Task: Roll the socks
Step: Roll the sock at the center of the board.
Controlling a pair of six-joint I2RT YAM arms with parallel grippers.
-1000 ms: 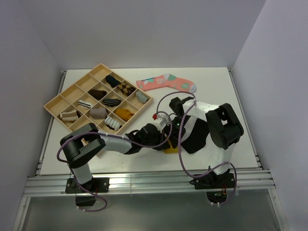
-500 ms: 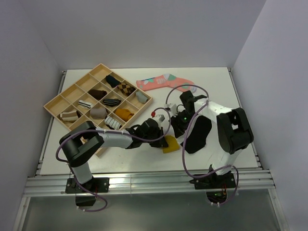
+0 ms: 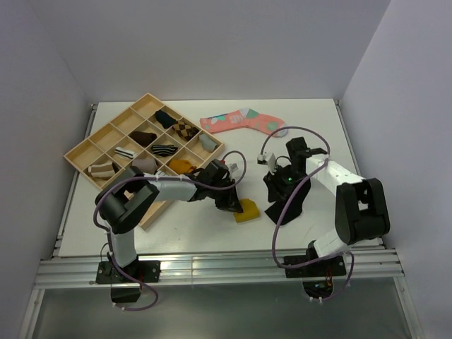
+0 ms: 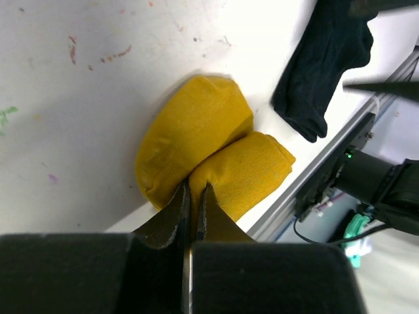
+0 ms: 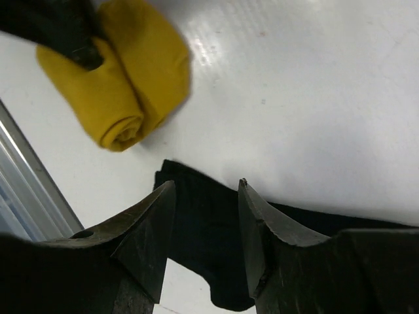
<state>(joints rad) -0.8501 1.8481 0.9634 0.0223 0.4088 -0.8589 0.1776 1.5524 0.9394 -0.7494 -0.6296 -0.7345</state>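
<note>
Left claw [image 4: 195, 191]: jaws pressed together, tips buried in the crease of the mustard-yellow sock [image 4: 200, 147]. A pinch of its fabric appears caught between them.
Right claw [image 5: 207, 188]: jaws standing partly apart and holding nothing. It is poised over the black sock [image 5: 200, 252]; whether it touches cannot be told.
Mustard-yellow sock: folded into 2 lobes, partly rolled, lying on the desk [image 3: 311, 120] near the middle of its near edge.
Black sock: lying loose just right of the yellow one, toward the near-right corner, not touching it.
Step in hand: judged as the yellow sock half rolled and the black one, not its match, not started.
Next move calls for: right claw to go to the yellow sock and help roll it, and left claw to stop the fold springing open.
Other stock: wooden tray [image 3: 106, 124] of small sock bundles toward the far-left corner, and 1 pink patterned sock [image 3: 240, 120] by the far edge.
</note>
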